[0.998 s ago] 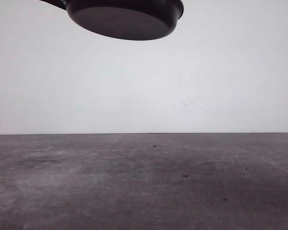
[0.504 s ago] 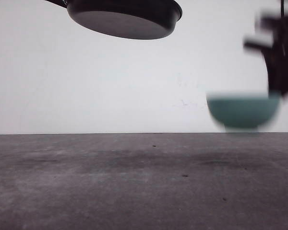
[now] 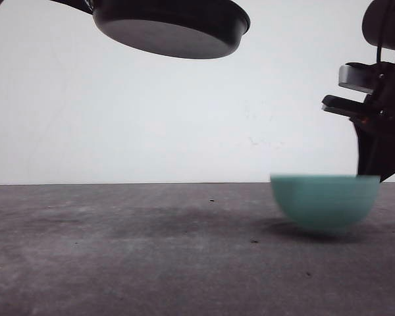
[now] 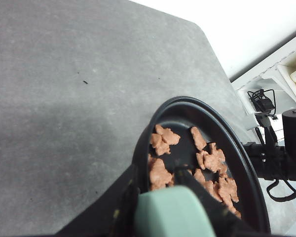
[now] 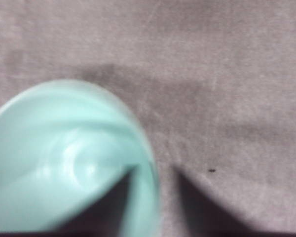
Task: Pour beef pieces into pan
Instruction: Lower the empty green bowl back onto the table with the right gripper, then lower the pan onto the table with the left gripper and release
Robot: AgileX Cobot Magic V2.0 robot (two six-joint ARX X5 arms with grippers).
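High above the table's left half hangs the black pan (image 3: 168, 29), its underside toward the front camera. In the left wrist view the pan (image 4: 153, 128) holds the reddish-brown beef pieces (image 4: 212, 160), spread over its floor. My left gripper (image 4: 167, 195) is shut on the pan's mint-green handle (image 4: 172, 217). The teal bowl (image 3: 322, 201) sits low at the right, at or just above the tabletop. My right gripper (image 3: 375, 155) is shut on its rim, one finger inside and one outside. Seen from the right wrist, the bowl (image 5: 64, 158) is empty, with my right gripper (image 5: 157, 202) astride its rim.
The grey tabletop (image 3: 151, 250) stretches back to a white wall. In the left wrist view the table's edge (image 4: 222, 74) is rounded, with cables and black equipment (image 4: 283, 153) beyond it.
The right arm came in from the right with the teal bowl and lowered it from mid-height down to the table. The pan has barely moved.
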